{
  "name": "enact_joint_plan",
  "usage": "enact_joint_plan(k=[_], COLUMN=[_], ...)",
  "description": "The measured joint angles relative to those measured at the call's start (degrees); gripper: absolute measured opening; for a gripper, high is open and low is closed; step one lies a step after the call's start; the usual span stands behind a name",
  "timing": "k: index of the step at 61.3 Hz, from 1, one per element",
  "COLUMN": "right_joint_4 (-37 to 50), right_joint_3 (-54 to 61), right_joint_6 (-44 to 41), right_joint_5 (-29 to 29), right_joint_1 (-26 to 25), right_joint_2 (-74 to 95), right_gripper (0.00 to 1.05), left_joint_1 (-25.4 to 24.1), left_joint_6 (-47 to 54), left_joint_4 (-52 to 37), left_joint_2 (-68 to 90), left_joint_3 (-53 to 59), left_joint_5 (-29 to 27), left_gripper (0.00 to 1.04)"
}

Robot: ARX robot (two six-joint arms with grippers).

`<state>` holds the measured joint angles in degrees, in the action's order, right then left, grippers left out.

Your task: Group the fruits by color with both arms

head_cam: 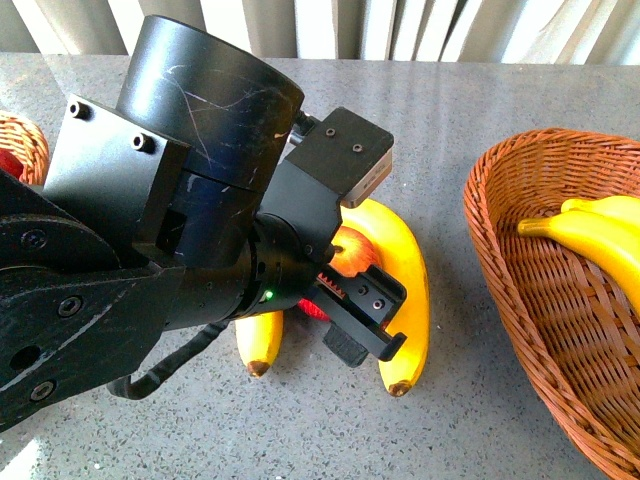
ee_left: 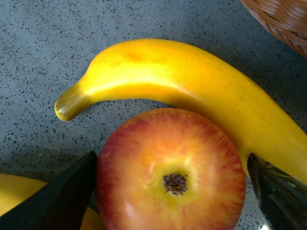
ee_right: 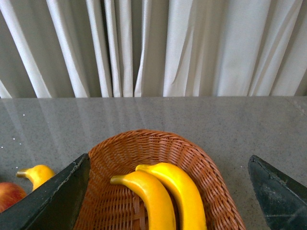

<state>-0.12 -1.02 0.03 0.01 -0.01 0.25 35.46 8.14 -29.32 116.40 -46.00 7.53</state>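
- The red apple [ee_left: 172, 175] is about to be clasped by the left gripper [ee_left: 171, 160], whose jaws are being closed toward its two sides
- The apple's brown stem dimple is turned toward the left wrist camera, and yellowish streaks are seen around it
- The apple is placed low over the grey speckled table [head_cam: 450, 110], near its middle; whether it is touching the surface cannot be told
- A curved banana [head_cam: 405, 290] is pressed against the apple and is wrapped round its right side in the front view
- A second banana [head_cam: 262, 340] is laid on the table just to the left, largely hidden under the left arm [head_cam: 150, 230]
- The jaws of the right gripper [ee_right: 169, 160] are spread wide and nothing is held between them
- The right gripper is hung above a wicker basket [ee_right: 201, 158] at the table's right, in which a pair of bananas [ee_right: 163, 196] is laid side by side
- Pale curtains [ee_right: 192, 48] are hung behind the table
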Motion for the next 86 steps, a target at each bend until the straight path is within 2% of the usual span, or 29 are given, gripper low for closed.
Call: enact_joint_plan(k=[19,32,40,64,72,86], right_joint_4=[0.0,0.0,0.0,0.0,0.0,0.0], right_joint_3=[0.0,0.0,0.0,0.0,0.0,0.0], right_joint_6=[0.0,0.0,0.0,0.0,0.0,0.0], right_joint_5=[0.0,0.0,0.0,0.0,0.0,0.0], right_joint_1=[0.0,0.0,0.0,0.0,0.0,0.0], right_joint_2=[0.0,0.0,0.0,0.0,0.0,0.0], right_gripper=[0.96,0.96,0.96,0.96,0.96,0.96], left_joint_1=[0.79,0.42,-6.43,-39.93,-45.92,-49.59], left_joint_6=[-0.04,-1.18,-1.51,2.1,3.15,4.87], left_joint_4=[0.28,4.02,6.1,8.85,8.83,8.44], left_joint_2=[-0.74,-10.84,-20.02,-29.53,-29.53,-29.49], left_joint_3=[0.35,2.05,3.61,10.03,12.02,15.06], left_joint_5=[-0.11,0.48,1.66,9.25,10.12,10.97], left_gripper=[0.71,0.7,0.7,0.7,0.7,0.7])
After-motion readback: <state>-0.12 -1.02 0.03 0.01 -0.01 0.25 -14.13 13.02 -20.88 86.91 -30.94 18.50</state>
